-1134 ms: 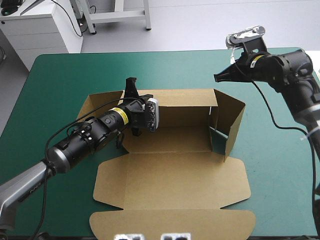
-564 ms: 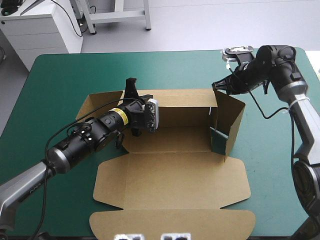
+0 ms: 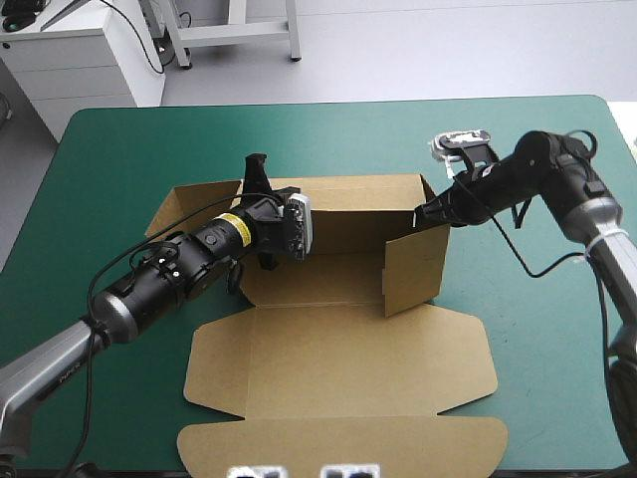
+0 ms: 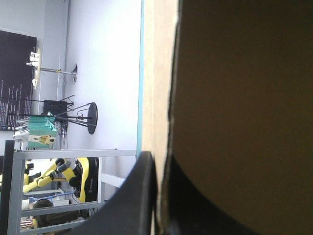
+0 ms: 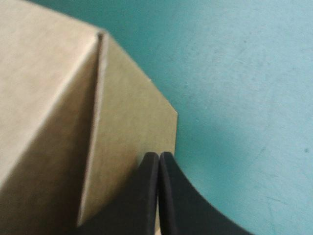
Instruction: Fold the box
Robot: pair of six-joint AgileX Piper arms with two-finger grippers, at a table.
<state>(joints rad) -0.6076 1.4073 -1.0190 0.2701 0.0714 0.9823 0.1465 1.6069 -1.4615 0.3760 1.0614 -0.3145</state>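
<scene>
— Starting from the biggest thing, what fills the high view?

— The teal-green cover (image 3: 119, 149) runs from the upper part of the frame down to both lower corners.

— And the box?

— The brown box (image 3: 338, 358) sits at the centre and spreads down to the lower edge. Its lid panel (image 3: 338, 344) lies flat on the cover, with the rounded tuck flap (image 3: 338, 448) at bottom centre. The far wall (image 3: 358, 214) stands upright just above centre. The right side wall (image 3: 413, 269) also stands, turned in across the tray's right end. A side flap (image 3: 189, 204) juts outward at centre left.

— Where is the left arm?

— It enters from the lower left corner and reaches the left end of the far wall. The left gripper (image 3: 259, 169) is clamped on the box. Its wrist view shows the gripper (image 4: 160, 161) with the board's edge between the two black fingers (image 4: 132, 205), one on either side.

— And the right one?

— It comes in from the right edge towards centre right. The right gripper (image 3: 420, 211) is clenched to a single point with nothing between its fingers. Its tip touches the top corner of the right side wall. In its wrist view the gripper (image 5: 159, 155) has brown board (image 5: 122, 147) just ahead of the tips, with bare cover (image 5: 244, 98) beside it.
</scene>
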